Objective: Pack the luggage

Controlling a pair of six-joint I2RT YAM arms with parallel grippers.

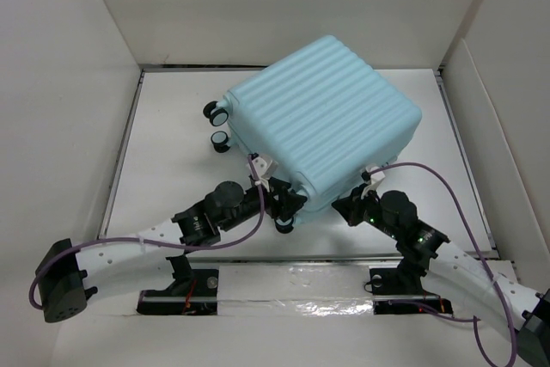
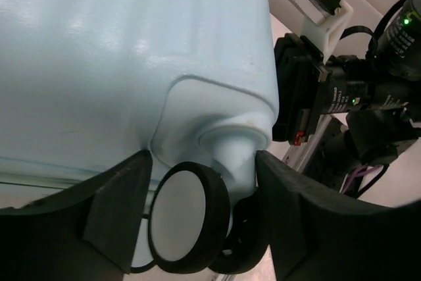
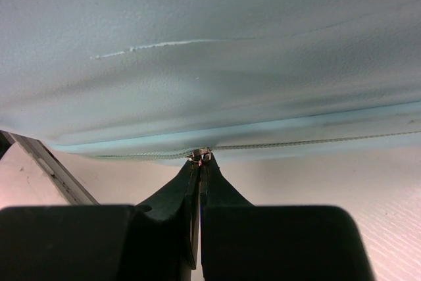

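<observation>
The luggage (image 1: 322, 118), a pale aqua ribbed hard-shell suitcase, lies closed on the white table. My left gripper (image 1: 285, 201) is at its near corner. In the left wrist view the gripper (image 2: 202, 162) has one finger on each side of a black-and-white caster wheel (image 2: 187, 218) and its aqua stem, closing on them. My right gripper (image 1: 352, 204) is at the near edge. In the right wrist view it (image 3: 199, 162) is shut on the metal zipper pull (image 3: 200, 155) on the zipper line under the shell (image 3: 210, 44).
Two more caster wheels (image 1: 216, 126) stick out on the suitcase's left side. White walls (image 1: 69, 83) enclose the table on the left, back and right. The right arm's wrist and camera (image 2: 348, 83) sit close beside my left gripper.
</observation>
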